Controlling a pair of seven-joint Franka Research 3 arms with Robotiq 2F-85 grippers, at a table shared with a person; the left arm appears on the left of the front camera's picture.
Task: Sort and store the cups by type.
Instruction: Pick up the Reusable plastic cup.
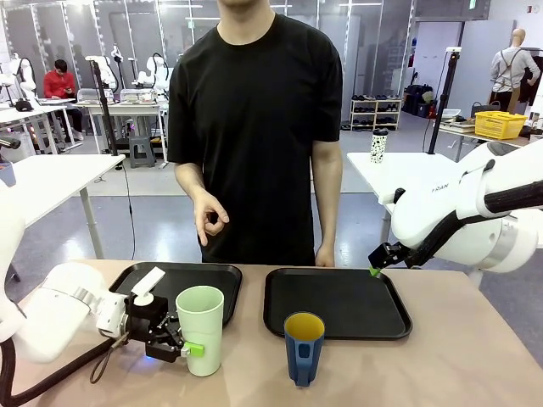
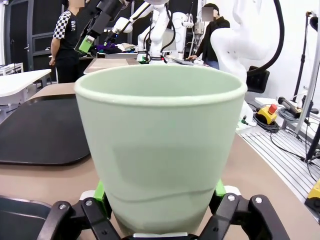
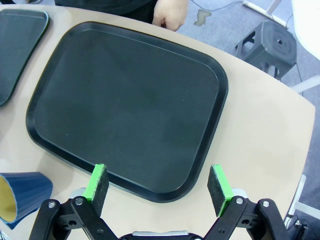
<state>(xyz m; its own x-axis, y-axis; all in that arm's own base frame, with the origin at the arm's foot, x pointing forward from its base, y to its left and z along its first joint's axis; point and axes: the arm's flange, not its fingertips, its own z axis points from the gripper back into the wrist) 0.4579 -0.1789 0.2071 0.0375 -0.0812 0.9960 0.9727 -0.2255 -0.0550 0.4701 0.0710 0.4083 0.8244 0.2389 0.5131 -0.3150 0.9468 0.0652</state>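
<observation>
The tall pale-green tumbler (image 1: 200,326) stands upright on the table just in front of the left black tray (image 1: 216,275). My left gripper (image 1: 191,343) is shut on its lower part. In the left wrist view the tumbler (image 2: 160,145) is gripped by a green pad (image 2: 100,192) on each side. The dark-blue mug with yellow inside (image 1: 304,346) stands in front of the right black tray (image 1: 361,309). It lies at the lower left for the right wrist camera (image 3: 20,195). My right gripper (image 1: 373,261) hovers open over that tray's right side (image 3: 158,192), holding nothing.
A person stands at the far side, one hand (image 1: 210,216) raised and the other hand (image 1: 324,254) by the right tray's far edge (image 3: 170,12). A small white spotted cup (image 1: 378,146) sits on a table behind. A stool (image 3: 272,47) stands beyond the table corner.
</observation>
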